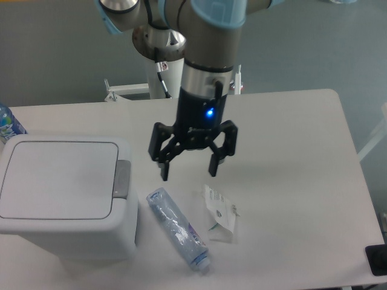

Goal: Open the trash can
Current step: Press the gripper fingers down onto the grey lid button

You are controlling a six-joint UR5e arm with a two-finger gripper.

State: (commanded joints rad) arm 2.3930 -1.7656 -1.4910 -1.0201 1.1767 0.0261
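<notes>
The trash can (60, 193) is a large boxy white bin at the left of the table, its flat lid shut. Its grey push-button tab (123, 179) sits on the right edge of the lid. My gripper (188, 171) hangs above the table to the right of the bin, apart from it, fingers pointing down and spread wide. It is open and holds nothing.
A crushed clear plastic bottle (178, 229) lies on the table right of the bin. A small clear packet with a white label (220, 212) lies beside it. A blue-capped bottle (7, 124) shows at the far left edge. A dark object (377, 260) sits at the right front corner.
</notes>
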